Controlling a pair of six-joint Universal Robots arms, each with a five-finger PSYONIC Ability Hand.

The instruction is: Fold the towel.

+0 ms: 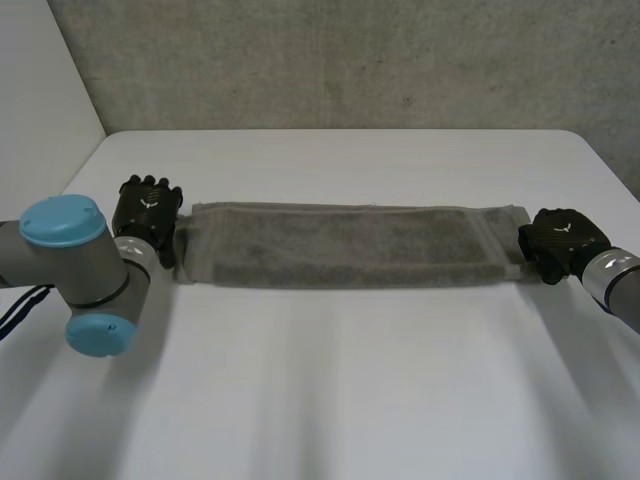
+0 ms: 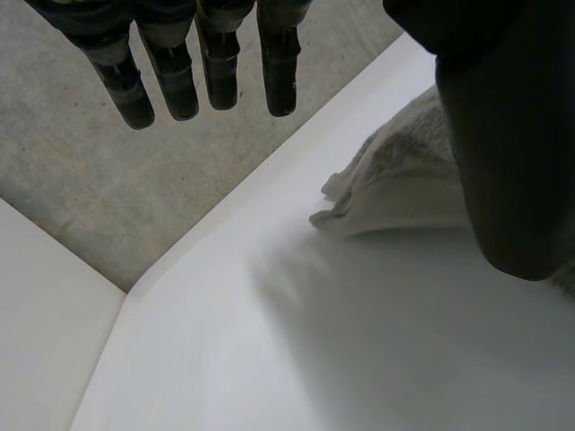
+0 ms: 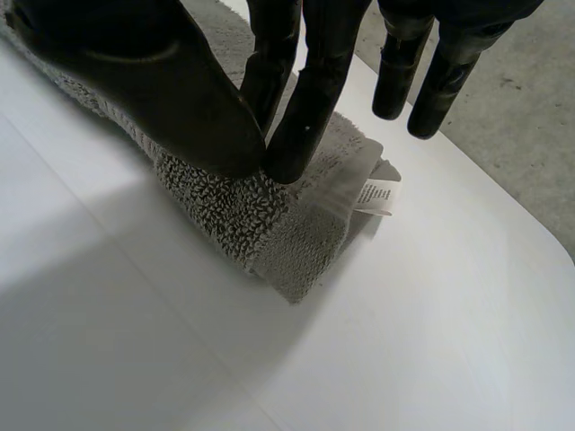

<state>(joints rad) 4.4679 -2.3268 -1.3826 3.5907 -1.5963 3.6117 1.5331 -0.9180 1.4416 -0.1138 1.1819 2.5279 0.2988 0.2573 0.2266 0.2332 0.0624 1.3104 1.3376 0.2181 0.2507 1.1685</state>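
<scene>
Overhead, from the head view, the towel [image 1: 350, 245] lies as a long grey strip (doubled lengthwise, by the look of it) across the middle of the white counter [image 1: 350, 390]. The left hand [image 1: 148, 212] is at one short end and the right hand [image 1: 560, 240] at the other.

In the left wrist view, that hand's fingers [image 2: 220, 81] hang straight and clear of the cloth, gripping nothing. Its thumb [image 2: 512, 162] hangs over the towel's end; whether it touches I cannot tell.

In the right wrist view, the right hand pinches the towel's end corner between thumb and two fingers, just beside a small white label [image 3: 377, 195].

The terry looks soft, limp and light, likely to sag and drag rather than keep a shape. I judge the end corners the best place to take hold, catching both layers together.
</scene>
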